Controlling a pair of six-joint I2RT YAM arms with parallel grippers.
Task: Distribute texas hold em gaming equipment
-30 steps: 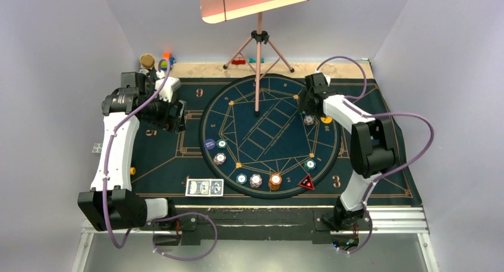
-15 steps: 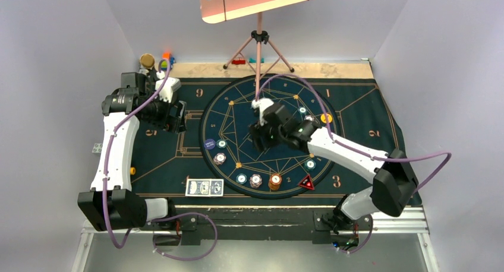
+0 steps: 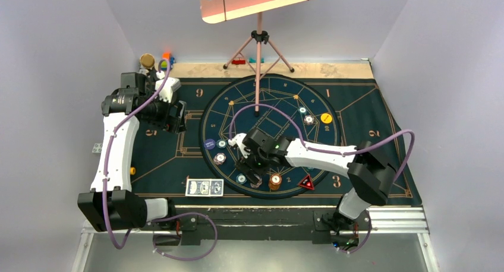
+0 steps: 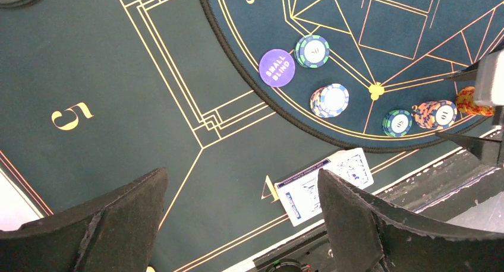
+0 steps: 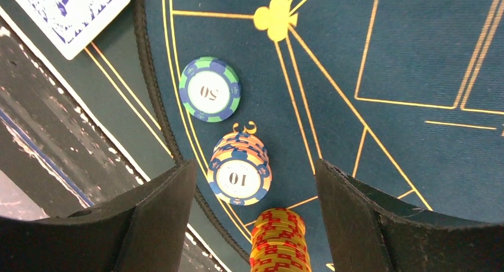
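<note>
Hovering open-jawed, the right gripper point(image 5: 252, 171) brackets, without touching, the white chip stack point(image 5: 239, 177) near the mat point(image 5: 416, 46) edge, between a teal chip point(image 5: 209, 89) and an orange stack point(image 5: 279, 239), while the left gripper point(image 4: 242, 183) hangs wide open

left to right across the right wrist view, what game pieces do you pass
playing card → green 50 chip → stack of 10 chips → yellow-red chip stack

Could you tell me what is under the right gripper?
A stack of 10 chips stands on the mat between the open fingers of the right gripper, an orange stack beside it. Beneath the stacks is hidden.
</note>
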